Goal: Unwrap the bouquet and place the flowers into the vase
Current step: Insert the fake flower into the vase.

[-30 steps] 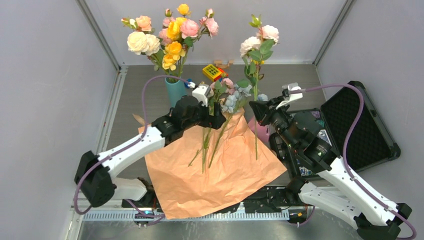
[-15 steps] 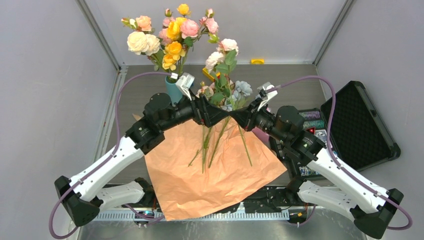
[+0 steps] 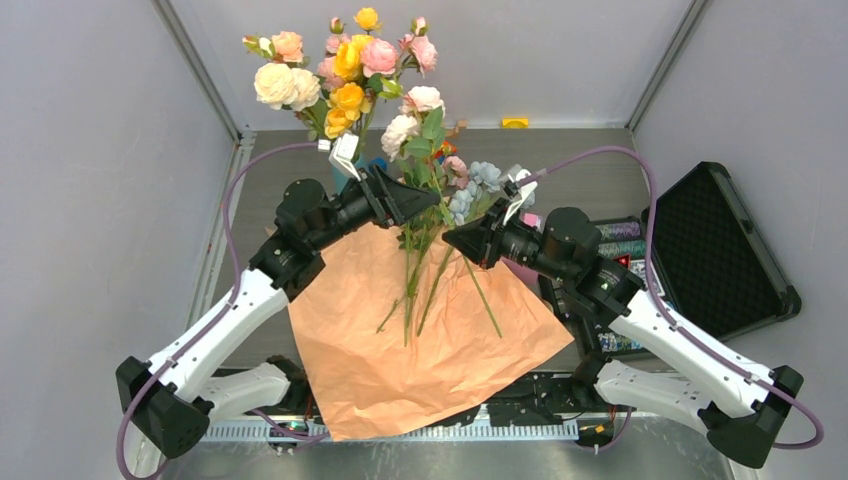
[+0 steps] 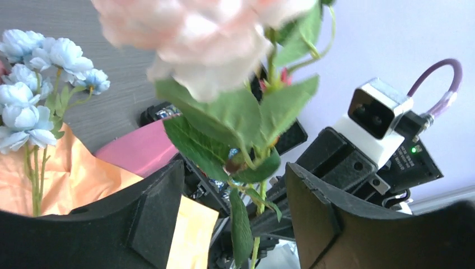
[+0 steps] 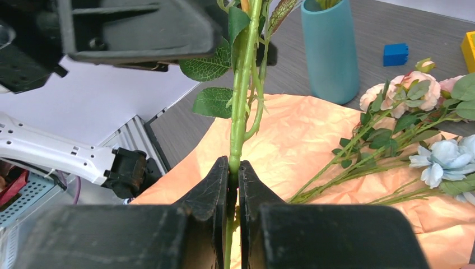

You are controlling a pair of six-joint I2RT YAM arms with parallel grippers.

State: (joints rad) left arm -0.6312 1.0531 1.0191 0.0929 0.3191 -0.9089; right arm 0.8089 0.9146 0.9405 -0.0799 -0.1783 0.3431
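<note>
Rose stem (image 5: 242, 101) swung left, smooth cylindrical vase (image 5: 330, 50)

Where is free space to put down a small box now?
Free: the near half of the paper, below the loose flowers; the grey table at the back, between the yellow block and the black case. Crowded: around the vase, with the left end effector and right end effector close together.

The pale rose (image 4: 196, 33) is blurred and cropped at the left wrist view's top edge, while the vase (image 5: 330, 50) has its mouth cut off in the right wrist view and is mostly hidden from above.
</note>
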